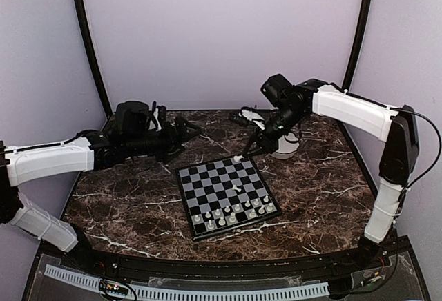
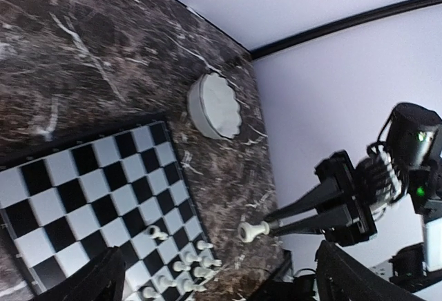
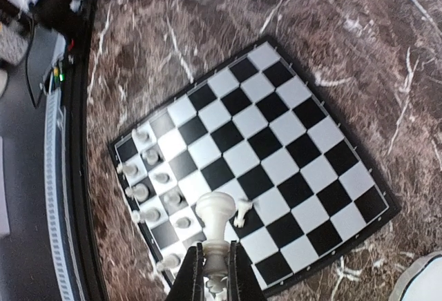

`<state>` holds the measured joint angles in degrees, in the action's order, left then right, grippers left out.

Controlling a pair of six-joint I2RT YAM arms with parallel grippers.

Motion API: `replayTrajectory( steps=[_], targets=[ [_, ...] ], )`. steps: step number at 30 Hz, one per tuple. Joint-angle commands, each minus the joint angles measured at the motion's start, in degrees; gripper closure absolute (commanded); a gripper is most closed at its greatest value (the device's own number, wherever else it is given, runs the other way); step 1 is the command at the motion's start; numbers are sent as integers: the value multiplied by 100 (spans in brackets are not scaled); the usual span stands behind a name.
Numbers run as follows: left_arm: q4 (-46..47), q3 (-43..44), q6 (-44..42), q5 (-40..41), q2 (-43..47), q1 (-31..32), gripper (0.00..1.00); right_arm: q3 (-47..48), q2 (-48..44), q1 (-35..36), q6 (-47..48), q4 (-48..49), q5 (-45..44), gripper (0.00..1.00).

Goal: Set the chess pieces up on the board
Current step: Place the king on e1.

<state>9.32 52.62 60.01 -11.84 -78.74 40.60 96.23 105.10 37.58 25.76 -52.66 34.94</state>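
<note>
- Now the right gripper (image 3: pixel 213 259) is pinching a chess piece (image 3: pixel 215 219) by the board (image 3: pixel 276 156); lowering it crooked could topple neighbours (image 3: pixel 140 192).
- The left gripper (image 1: pixel 185 134) is gaping empty.

I see pale lilac plain walls (image 1: pixel 221 32) on three sides, evenly lit. Two thin black curved strips (image 1: pixel 86 39) run up corners. Underneath, dark brown white-veined marble tabletop (image 1: pixel 124 204) spans booth. Along near edge, white slotted strip (image 1: pixel 207 292).

I can read nothing in any of my views. The board (image 1: pixel 207 182) shows no letters or numbers along its rim that I can make out, and the bowl (image 2: pixel 215 105) is plain white.
</note>
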Motion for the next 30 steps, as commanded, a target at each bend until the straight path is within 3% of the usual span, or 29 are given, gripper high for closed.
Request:
replayTrajectory(
  steps=[1,4,11,30],
  targets=[
    [-2339,260,-576,1641,732,-43,1,107,-161,329,1420,-1210,-1006,100],
    [-3207,342,-638,2034,963,-44,1,143,-96,675,1657,-1537,-1396,100],
    [-3960,74,-373,2475,1615,-43,1,98,272,1430,1562,-1932,-2290,100],
    [-4690,-709,581,3062,3203,-48,1,32,897,2156,1268,-1669,-2740,100]
  ],
)
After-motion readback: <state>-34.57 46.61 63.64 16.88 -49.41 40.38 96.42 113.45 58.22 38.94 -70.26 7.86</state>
